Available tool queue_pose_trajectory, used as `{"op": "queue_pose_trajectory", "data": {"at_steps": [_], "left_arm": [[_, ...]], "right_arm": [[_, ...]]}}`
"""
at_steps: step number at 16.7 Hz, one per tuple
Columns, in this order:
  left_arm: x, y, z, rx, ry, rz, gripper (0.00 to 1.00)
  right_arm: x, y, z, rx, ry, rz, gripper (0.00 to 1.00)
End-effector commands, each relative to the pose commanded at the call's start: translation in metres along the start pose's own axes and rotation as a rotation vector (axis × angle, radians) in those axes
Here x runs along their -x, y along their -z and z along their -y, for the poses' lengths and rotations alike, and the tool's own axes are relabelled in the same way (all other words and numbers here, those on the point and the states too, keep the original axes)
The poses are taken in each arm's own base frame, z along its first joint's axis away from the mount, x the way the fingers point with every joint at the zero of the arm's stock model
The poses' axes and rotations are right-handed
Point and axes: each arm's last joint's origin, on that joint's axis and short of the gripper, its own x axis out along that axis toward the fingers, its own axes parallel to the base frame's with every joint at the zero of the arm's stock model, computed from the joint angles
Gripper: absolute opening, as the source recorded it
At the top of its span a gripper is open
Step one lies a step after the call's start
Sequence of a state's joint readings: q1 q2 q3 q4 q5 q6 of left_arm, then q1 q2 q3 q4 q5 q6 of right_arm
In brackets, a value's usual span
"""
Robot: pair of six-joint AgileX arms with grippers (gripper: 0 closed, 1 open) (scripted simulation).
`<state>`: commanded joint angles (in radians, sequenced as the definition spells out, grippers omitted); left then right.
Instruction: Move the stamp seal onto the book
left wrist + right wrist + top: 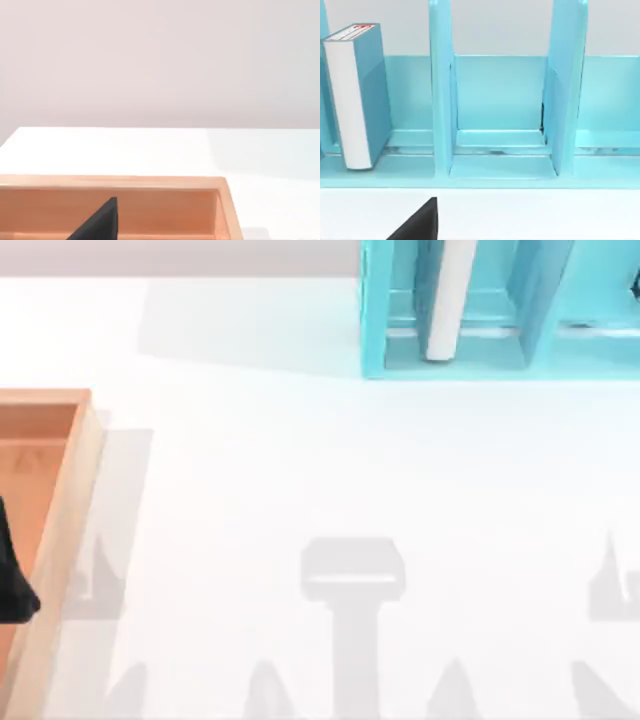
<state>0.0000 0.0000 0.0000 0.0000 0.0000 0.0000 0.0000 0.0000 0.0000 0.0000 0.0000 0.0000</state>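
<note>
The book (357, 95) stands upright in the leftmost compartment of a turquoise shelf unit (442, 100), with its teal cover and white page edges facing my right wrist camera. From above, the book's white edge (445, 300) shows inside the shelf unit (375, 330) at the table's back right. The stamp seal is out of view. A dark part of my left gripper (12, 580) hangs over a wooden tray at the left edge, and a black tip of my left gripper (100, 222) shows over that tray. A black tip of my right gripper (420, 222) is low over the white table, short of the shelf.
An open wooden tray (70, 500) with raised walls (150, 182) lies along the left edge of the table. The shelf unit has upright dividers (565, 90) between its compartments. Grey arm shadows fall across the white table's near half.
</note>
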Motion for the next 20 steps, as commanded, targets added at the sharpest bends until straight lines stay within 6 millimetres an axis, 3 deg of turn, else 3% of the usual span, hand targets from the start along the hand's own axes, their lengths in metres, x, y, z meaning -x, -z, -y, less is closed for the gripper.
{"op": "queue_pose_trajectory", "data": {"at_steps": [4, 7, 10, 15, 17, 20], "left_arm": [[0.000, 0.000, 0.000, 0.000, 0.000, 0.000, 1.00], [0.000, 0.000, 0.000, 0.000, 0.000, 0.000, 1.00], [0.000, 0.000, 0.000, 0.000, 0.000, 0.000, 1.00], [0.000, 0.000, 0.000, 0.000, 0.000, 0.000, 1.00], [0.000, 0.000, 0.000, 0.000, 0.000, 0.000, 1.00], [0.000, 0.000, 0.000, 0.000, 0.000, 0.000, 1.00]], "right_arm": [[-0.001, -0.005, -0.001, 0.002, 0.002, 0.005, 1.00], [-0.007, -0.025, -0.003, 0.008, 0.010, 0.019, 1.00], [-0.025, -0.053, -0.009, 0.015, 0.021, 0.021, 1.00], [-0.094, -0.086, -0.036, 0.023, 0.038, -0.015, 1.00], [-0.132, -0.085, -0.056, 0.026, 0.042, -0.036, 1.00], [-0.188, -0.063, -0.093, 0.027, 0.045, -0.067, 1.00]]}}
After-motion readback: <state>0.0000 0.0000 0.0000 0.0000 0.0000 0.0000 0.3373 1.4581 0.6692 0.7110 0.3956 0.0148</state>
